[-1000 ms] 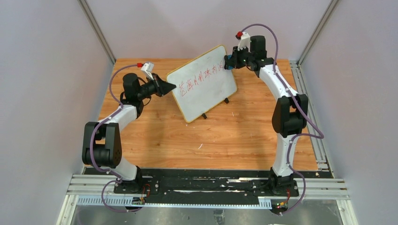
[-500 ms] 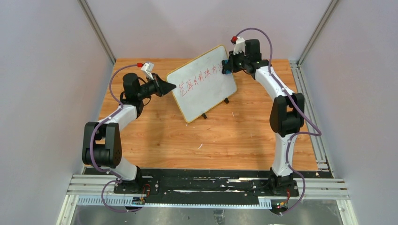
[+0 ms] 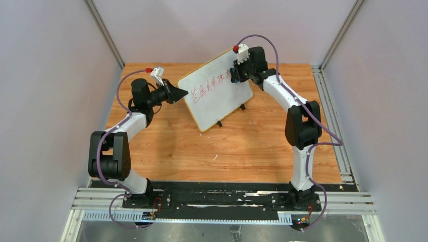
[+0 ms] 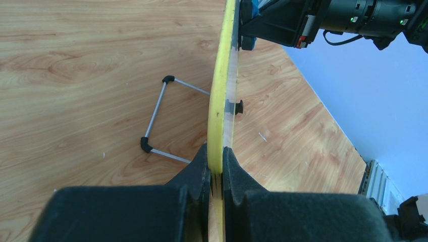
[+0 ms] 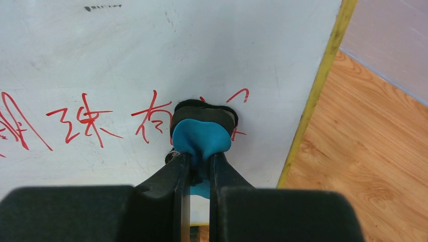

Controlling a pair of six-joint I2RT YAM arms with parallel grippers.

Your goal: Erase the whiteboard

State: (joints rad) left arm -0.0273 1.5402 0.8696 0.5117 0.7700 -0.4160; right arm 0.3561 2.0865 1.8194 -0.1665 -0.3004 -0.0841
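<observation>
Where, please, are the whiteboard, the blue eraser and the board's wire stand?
whiteboard [image 3: 220, 106]: top external view, blank lower face.
blue eraser [image 5: 201, 137]: right wrist view, blue body above the fingers.
wire stand [image 4: 157, 112]: left wrist view, grey crossbar.

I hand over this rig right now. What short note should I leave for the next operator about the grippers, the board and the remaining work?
Left gripper: shut on the whiteboard at its yellow side rim, steadying it.
Right gripper: shut on a blue eraser, its black pad against the board's upper right.
Whiteboard: propped tilted on the wooden table.
Done: nearly nothing; red writing spans the board.
Left: wipe across all of it.
</observation>
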